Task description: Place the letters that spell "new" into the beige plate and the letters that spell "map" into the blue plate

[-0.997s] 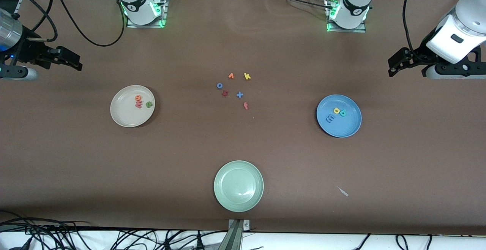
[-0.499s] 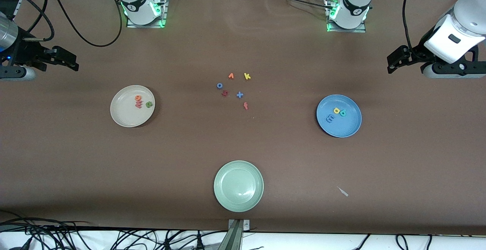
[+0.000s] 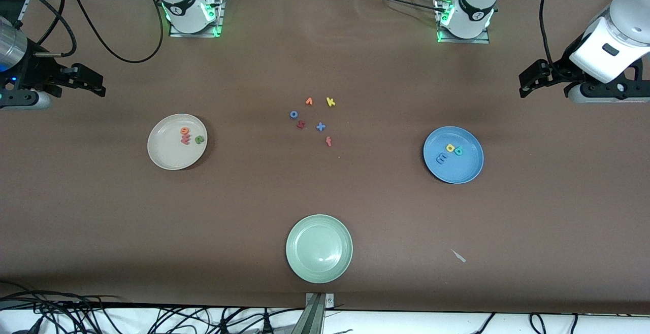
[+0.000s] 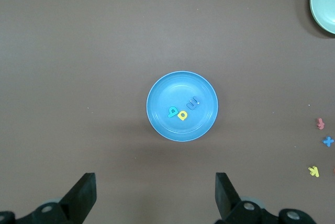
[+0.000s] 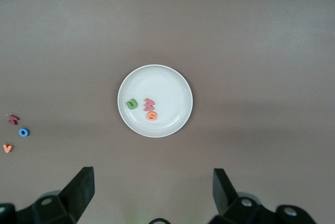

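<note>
The beige plate point(image 3: 165, 154) holds the orange "e" point(image 3: 185, 131), the pinkish-red "w" point(image 3: 185, 140) and the green "n" point(image 3: 199, 139). In the blue plate point(image 3: 459, 169) lie the yellow "a" point(image 3: 450, 147), the teal "p" point(image 3: 459, 151) and the blue "m" point(image 3: 442, 158). My right gripper point(image 3: 94, 82) hangs open and empty over bare table at the right arm's end. My left gripper point(image 3: 528, 82) is open and empty too, over bare table at the left arm's end. The right wrist view shows the beige plate point(image 5: 162, 85), the left wrist view the blue plate point(image 4: 178, 85).
A pale green plate point(image 3: 319, 247) sits near the front edge. Loose letters lie mid-table: an orange "v" point(image 3: 309, 101), a yellow "k" point(image 3: 330, 102), a blue "o" point(image 3: 293, 114), a dark red piece point(image 3: 300, 125), a blue cross point(image 3: 320, 127) and a red "f" point(image 3: 329, 141). A white scrap point(image 3: 458, 256) lies toward the front.
Both grippers have shifted only slightly, high over the table ends. The plates and the letters have not moved.
</note>
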You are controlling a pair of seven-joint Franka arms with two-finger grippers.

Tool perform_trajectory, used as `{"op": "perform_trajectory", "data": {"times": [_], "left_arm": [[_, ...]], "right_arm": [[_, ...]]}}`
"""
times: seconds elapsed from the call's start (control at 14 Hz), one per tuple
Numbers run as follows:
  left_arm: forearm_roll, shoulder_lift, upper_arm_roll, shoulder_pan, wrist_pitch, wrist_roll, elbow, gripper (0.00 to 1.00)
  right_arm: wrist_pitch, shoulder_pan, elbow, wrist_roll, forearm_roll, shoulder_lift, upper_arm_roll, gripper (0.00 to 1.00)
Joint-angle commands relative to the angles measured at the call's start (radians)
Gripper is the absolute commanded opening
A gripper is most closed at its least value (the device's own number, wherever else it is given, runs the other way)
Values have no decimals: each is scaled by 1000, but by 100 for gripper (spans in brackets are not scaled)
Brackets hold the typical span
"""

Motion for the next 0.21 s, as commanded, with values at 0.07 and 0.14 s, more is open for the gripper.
{"op": "perform_trajectory", "data": {"times": [0.07, 0.14], "left_arm": [[18, -4, -13, 13, -18, 10, 14, 100], [18, -4, -13, 13, -18, 10, 14, 100]], "right_arm": [[6, -5, -6, -2, -10, -5, 7, 100], [6, -5, -6, -2, -10, -5, 8, 100]]}}
